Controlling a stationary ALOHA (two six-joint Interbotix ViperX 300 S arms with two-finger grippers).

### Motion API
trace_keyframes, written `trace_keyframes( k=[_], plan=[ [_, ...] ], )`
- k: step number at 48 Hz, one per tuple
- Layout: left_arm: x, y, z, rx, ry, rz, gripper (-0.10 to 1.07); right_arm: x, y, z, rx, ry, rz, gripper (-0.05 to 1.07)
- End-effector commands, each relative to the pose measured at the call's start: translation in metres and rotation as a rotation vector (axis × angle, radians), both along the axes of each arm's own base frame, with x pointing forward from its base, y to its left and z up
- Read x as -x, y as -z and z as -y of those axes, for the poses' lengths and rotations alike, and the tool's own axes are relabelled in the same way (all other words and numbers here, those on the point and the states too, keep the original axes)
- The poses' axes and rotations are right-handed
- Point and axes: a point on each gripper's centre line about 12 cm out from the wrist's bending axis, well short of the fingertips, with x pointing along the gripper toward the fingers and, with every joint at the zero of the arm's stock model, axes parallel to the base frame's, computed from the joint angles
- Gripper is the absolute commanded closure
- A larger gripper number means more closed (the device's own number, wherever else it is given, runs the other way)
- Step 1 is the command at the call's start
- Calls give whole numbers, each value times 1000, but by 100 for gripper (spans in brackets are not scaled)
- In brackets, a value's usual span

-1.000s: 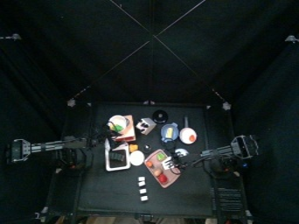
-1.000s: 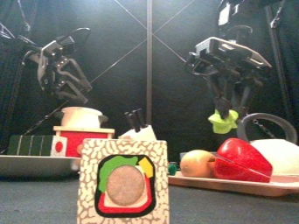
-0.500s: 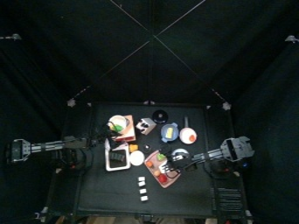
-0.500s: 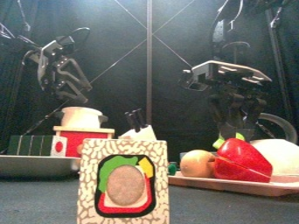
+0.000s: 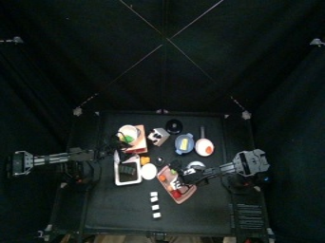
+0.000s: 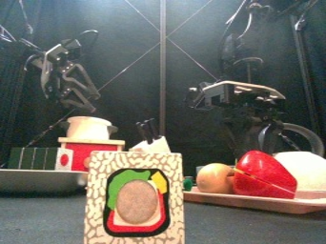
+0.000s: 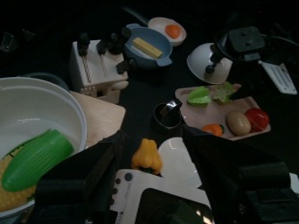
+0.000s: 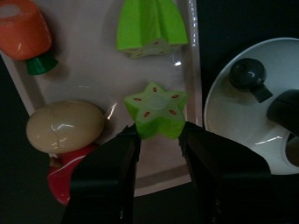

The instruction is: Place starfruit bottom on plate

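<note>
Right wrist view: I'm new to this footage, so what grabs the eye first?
The green star-shaped starfruit piece on the pale tray, just ahead of the right claw, whose jaws stand open. Beside it lie a carrot and a beige egg-like ball.

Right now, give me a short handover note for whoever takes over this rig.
Right gripper: low over the pink plate, jaws apart, holding nothing.
Left gripper: open, resting at the table's left side.
Starfruit bottom: star-shaped slice lying flat on the plate, just ahead of the right jaws, near the other starfruit piece.
Done: the slice appears to be on the plate.
Left: probably just lift the right arm clear.
</note>
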Motion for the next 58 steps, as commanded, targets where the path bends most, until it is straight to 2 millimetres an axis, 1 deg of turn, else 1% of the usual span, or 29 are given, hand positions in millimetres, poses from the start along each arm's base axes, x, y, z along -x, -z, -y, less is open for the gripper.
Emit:
trace_keyframes(
  k=[1,5,12,28,41,47,51,58],
  plan=[
    [-2,-6,0,-5,4,22,7,-7,-13,2,-2,7,33,19],
    [-1,-5,0,-4,4,19,7,-6,-14,2,6,8,20,16],
    [-2,-5,0,-4,3,19,7,-5,-18,4,22,9,0,16],
    [-2,-5,0,-5,4,20,7,-14,-32,8,62,-15,16,16],
    [-2,-5,0,-5,4,20,7,-15,-34,9,70,-24,24,16],
    [-2,-5,0,-5,4,20,7,-15,-37,10,70,-68,26,17],
    [-2,-5,0,-4,3,19,7,-17,-36,13,67,-104,26,17],
    [-2,-6,0,-4,3,23,7,-25,-40,28,70,-148,67,17]
  ],
)
